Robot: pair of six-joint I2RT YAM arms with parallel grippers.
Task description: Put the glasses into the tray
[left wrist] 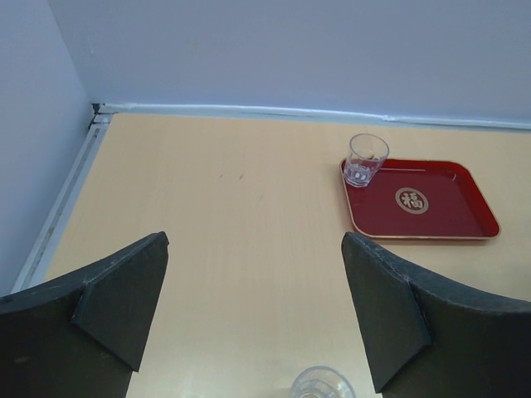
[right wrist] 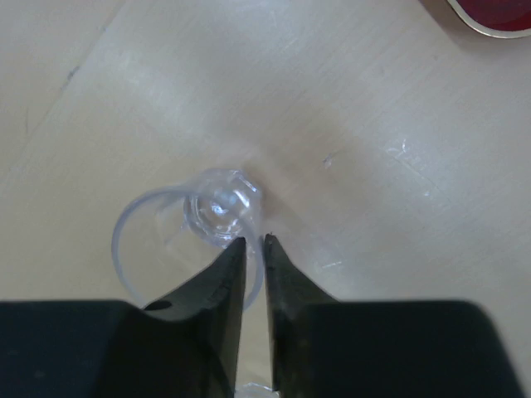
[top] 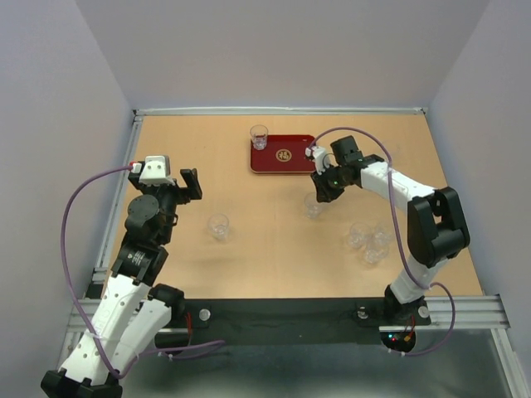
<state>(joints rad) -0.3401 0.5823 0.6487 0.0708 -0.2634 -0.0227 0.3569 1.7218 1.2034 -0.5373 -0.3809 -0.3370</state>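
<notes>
The dark-red tray (top: 300,162) lies at the back middle of the table, with one clear glass (top: 259,137) standing at its far left corner. My right gripper (top: 322,191) is just in front of the tray's right end, shut on the rim of a second glass (top: 313,206). In the right wrist view the gripper (right wrist: 255,243) pinches the glass (right wrist: 158,240) wall, one finger inside and one outside, low over the table. My left gripper (top: 189,184) is open and empty, and a third glass (top: 218,226) stands just in front of it. Its rim (left wrist: 322,384) shows below the open left gripper (left wrist: 254,240).
Three more glasses (top: 369,240) stand clustered at the right, near my right arm's elbow. The left wrist view shows the tray (left wrist: 452,207) and its glass (left wrist: 366,159) ahead to the right. White walls close the table on three sides.
</notes>
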